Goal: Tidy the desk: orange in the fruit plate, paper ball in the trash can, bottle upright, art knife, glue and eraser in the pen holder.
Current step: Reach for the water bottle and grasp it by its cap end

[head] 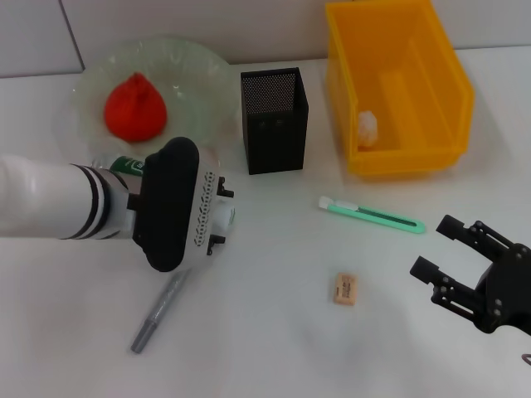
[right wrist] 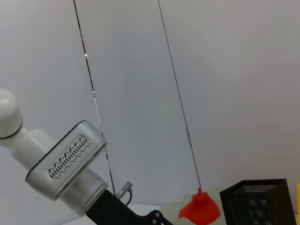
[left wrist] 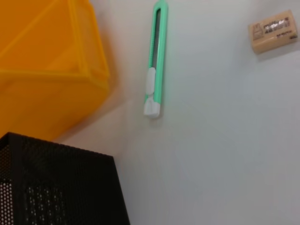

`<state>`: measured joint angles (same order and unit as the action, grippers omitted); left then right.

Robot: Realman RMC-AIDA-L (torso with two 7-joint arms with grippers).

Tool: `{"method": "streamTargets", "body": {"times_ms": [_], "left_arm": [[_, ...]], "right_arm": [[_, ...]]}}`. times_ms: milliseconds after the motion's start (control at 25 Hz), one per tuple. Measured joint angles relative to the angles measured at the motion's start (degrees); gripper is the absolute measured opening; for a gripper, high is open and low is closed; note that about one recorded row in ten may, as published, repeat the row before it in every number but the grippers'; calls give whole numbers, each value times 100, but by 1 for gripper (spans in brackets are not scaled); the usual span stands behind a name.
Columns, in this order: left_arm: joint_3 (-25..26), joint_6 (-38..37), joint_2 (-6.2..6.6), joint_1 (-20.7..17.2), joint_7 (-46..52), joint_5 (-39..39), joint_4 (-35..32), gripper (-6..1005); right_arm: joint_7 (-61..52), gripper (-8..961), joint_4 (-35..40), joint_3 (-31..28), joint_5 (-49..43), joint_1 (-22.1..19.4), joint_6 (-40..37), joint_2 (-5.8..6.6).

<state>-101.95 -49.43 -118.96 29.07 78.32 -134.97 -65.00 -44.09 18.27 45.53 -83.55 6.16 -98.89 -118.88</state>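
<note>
A red-orange orange (head: 135,106) lies in the glass fruit plate (head: 199,66) at the back left. A white paper ball (head: 367,126) lies in the yellow trash bin (head: 448,91). The black mesh pen holder (head: 274,120) stands mid-table. A green art knife (head: 371,215), a tan eraser (head: 344,288) and a grey glue stick (head: 159,312) lie on the table. My left gripper (head: 222,217) is in front of the plate, over a green-labelled bottle (head: 124,164) that my arm mostly hides. My right gripper (head: 438,247) is open and empty at the front right, right of the eraser.
The left wrist view shows the knife (left wrist: 156,61), the eraser (left wrist: 273,32), the bin (left wrist: 47,70) and the pen holder (left wrist: 56,187). The right wrist view shows the left arm (right wrist: 65,164), the orange (right wrist: 200,208) and the pen holder (right wrist: 258,204).
</note>
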Motion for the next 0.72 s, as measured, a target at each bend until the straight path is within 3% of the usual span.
{"method": "streamTargets", "body": {"times_ms": [560, 720], "left_arm": [[-34, 183, -10, 167, -57, 12, 248, 652], [-70, 117, -8, 220, -25, -4, 178, 583]], "right_arm": [[-10, 759, -17, 0, -4, 0, -45, -4], [-12, 760, -27, 0, -4, 0, -38, -4]]}}
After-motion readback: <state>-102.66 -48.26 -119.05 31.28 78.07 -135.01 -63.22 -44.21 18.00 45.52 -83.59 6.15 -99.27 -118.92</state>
